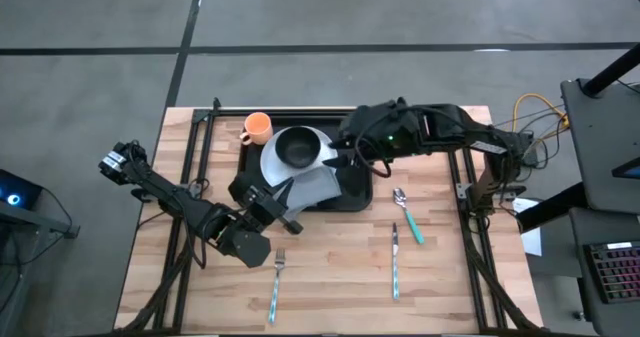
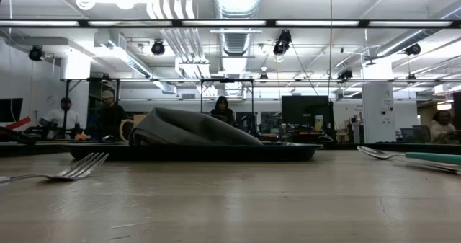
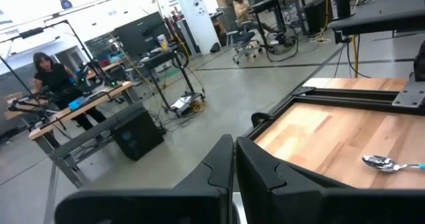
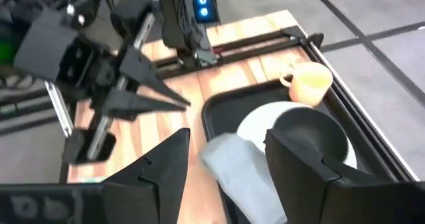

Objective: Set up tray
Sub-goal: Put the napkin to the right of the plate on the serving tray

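The black tray (image 1: 355,199) lies at the table's far middle. On it stand an orange cup (image 1: 257,127) and a white plate (image 1: 272,162) with a dark bowl (image 1: 298,147). A grey napkin (image 1: 318,187) lies on the tray, one edge up on the plate. My right gripper (image 1: 340,160) hangs open above the napkin (image 4: 239,174), one finger on either side, touching nothing. My left gripper (image 1: 288,215) is shut and empty at the tray's near left corner, its fingers (image 4: 174,103) pointing toward the napkin. Neither gripper shows in the low view.
A teal-handled spoon (image 1: 406,215) and a knife (image 1: 395,262) lie on the bare wood right of the tray and nearer. A fork (image 1: 277,282) lies near the table's near edge. Black rails (image 1: 200,157) run along both table sides. People sit at desks beyond the table.
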You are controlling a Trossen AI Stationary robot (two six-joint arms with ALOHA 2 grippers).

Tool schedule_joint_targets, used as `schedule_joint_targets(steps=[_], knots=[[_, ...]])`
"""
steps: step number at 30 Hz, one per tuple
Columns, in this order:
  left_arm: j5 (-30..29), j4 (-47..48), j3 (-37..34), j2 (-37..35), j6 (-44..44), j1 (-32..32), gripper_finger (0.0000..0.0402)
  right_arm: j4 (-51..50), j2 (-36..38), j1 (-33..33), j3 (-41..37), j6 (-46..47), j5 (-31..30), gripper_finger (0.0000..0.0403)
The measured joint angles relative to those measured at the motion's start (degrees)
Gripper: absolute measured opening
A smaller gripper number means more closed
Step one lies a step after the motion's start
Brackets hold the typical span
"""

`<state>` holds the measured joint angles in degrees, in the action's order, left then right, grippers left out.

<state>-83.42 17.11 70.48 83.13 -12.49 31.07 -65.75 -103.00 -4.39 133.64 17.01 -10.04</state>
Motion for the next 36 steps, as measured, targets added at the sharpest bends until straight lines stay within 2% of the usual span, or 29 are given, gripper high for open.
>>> schedule_joint_targets(steps=[6,13,18,22,28,30,34,36], knots=[[1.2,1.1,0.0,0.0,0.0,1.0,0.0,-6.6,-1.9,-1.2,-5.3,-6.0,-0.4,0.0184],[5.2,3.0,0.0,-0.9,-0.2,4.5,0.001,-4.7,-2.8,-1.9,-21.5,-14.3,-0.6,0.0199],[10.2,4.8,0.0,-2.7,-1.7,7.9,0.0059,2.4,-2.4,-1.6,-34.9,-20.7,-0.7,0.02],[11.2,5.0,0.0,-2.9,-2.6,10.0,0.01,10.2,-1.5,-0.3,-43.5,-30.2,-2.7,0.0198],[13.3,6.7,-0.1,-2.9,-3.9,12.4,0.0117,22.3,-1.3,1.2,-52.3,-49.1,-7.1,0.0198],[13.3,7.0,-0.1,-2.9,-5.3,13.1,0.0117,23.8,-1.3,1.5,-54.4,-55.7,-10.6,0.0198],[14.0,9.0,-0.1,-3.1,-7.7,14.5,0.0117,24.4,-1.3,1.4,-58.9,-68.3,-26.3,0.0198],[14.4,10.0,-0.1,-3.4,-7.8,15.1,0.0117,24.5,-1.3,1.6,-60.9,-71.5,-29.5,0.0196]])
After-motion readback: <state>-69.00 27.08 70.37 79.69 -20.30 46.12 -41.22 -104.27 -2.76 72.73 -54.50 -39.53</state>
